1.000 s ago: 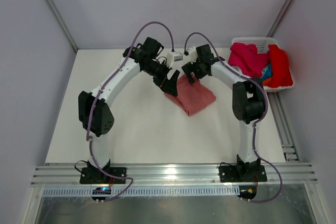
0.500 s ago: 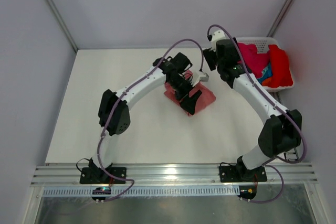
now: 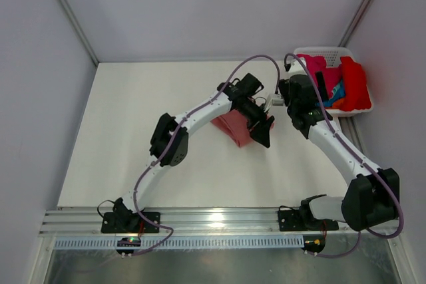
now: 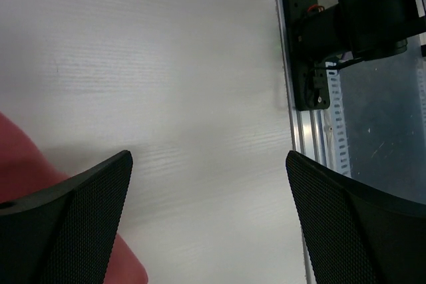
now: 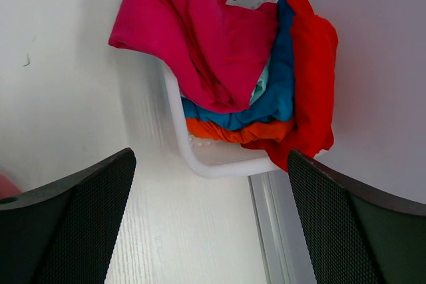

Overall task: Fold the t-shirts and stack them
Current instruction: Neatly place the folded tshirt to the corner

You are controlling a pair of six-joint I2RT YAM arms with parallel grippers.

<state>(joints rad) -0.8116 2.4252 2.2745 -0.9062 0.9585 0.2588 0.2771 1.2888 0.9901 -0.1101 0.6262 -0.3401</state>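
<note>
My left claw [image 4: 208, 184] gapes wide, empty, at the edge of the folded pink shirt [image 3: 231, 124] lying mid-table. My right claw [image 5: 210, 164], equally wide and empty, faces the basket [image 3: 326, 50] shirts [image 5: 200, 44]; I'd fetch one next.

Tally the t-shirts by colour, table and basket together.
Salmon t-shirt, on table: 1
Magenta t-shirt, in white basket: 1
Red t-shirt, in basket: 1
Blue t-shirt, in basket: 1
Orange t-shirt, in basket: 1
Pale teal sliver, unclear: not counted
Total: 5

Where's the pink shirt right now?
In the top view, the pink shirt lies on the table right of centre, partly under the left arm, left of the basket.
</note>
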